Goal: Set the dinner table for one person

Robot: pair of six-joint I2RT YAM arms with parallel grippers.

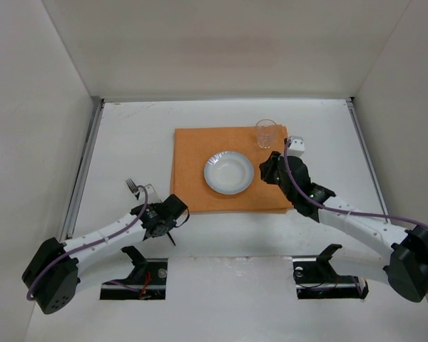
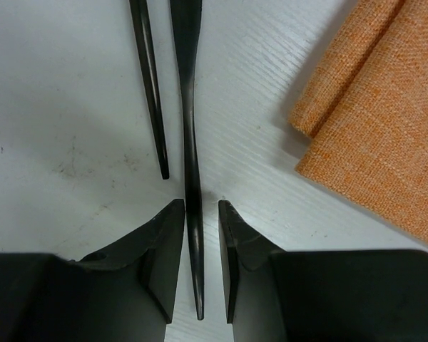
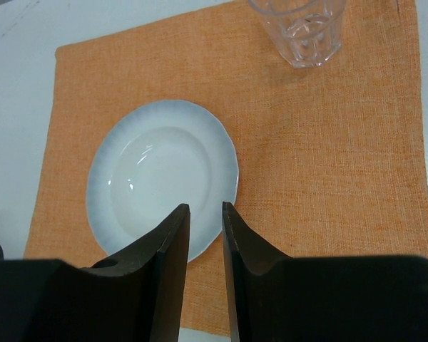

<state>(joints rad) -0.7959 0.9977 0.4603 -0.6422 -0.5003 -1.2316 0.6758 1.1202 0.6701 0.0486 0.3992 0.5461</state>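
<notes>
On the white dinner table [image 1: 135,135] lies an orange mat [image 1: 192,153] with a pale blue plate [image 1: 228,172] and a clear glass [image 1: 265,132] at its far right corner. A fork [image 1: 133,187] with a black handle [image 2: 187,107] lies left of the mat. My left gripper [image 2: 201,203] is low over the table, jaws slightly apart either side of another black handle's end, with a gap on both sides. The fork's thin black handle [image 2: 151,85] lies just to its left. My right gripper [image 3: 205,206] is open and empty, above the plate's [image 3: 157,174] right rim.
Metal rails run along the table's left [image 1: 85,157] and right [image 1: 362,149] edges. White walls enclose the back and sides. The mat's folded corner [image 2: 371,121] lies to the right of the left gripper. The glass [image 3: 299,28] stands beyond the right gripper.
</notes>
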